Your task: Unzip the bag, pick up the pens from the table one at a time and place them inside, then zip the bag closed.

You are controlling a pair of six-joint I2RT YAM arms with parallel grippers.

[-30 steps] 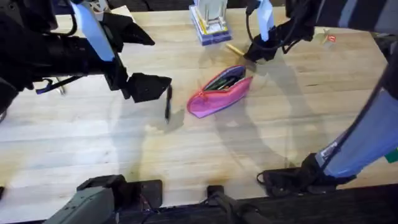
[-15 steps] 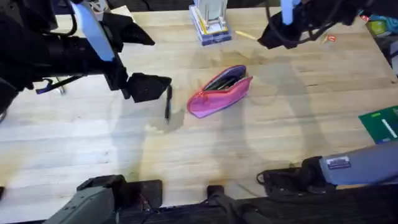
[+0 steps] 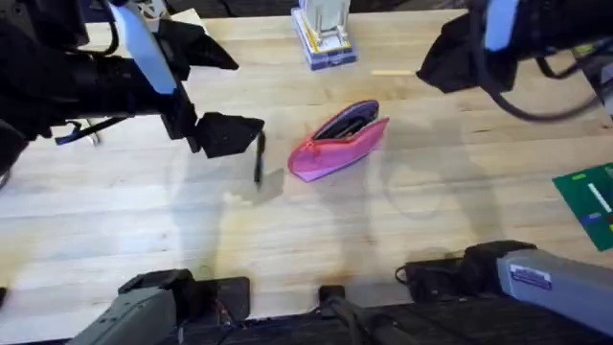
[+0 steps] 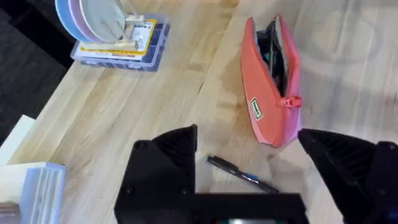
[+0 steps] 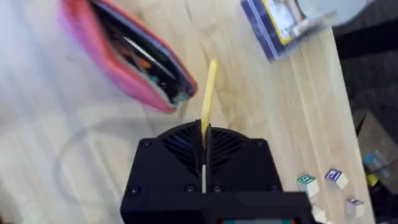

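One yellow pen [image 5: 208, 93] is pinched in my right gripper [image 5: 204, 146], pointing lengthwise past the open bag [image 5: 127, 56]; my left gripper [image 4: 249, 168] hangs open over the black pen [image 4: 242, 176].

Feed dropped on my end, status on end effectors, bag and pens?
Left end effector open over black pen on table. Right end effector shut on yellow pen, lifted. Bag unzipped, nothing blocking it.
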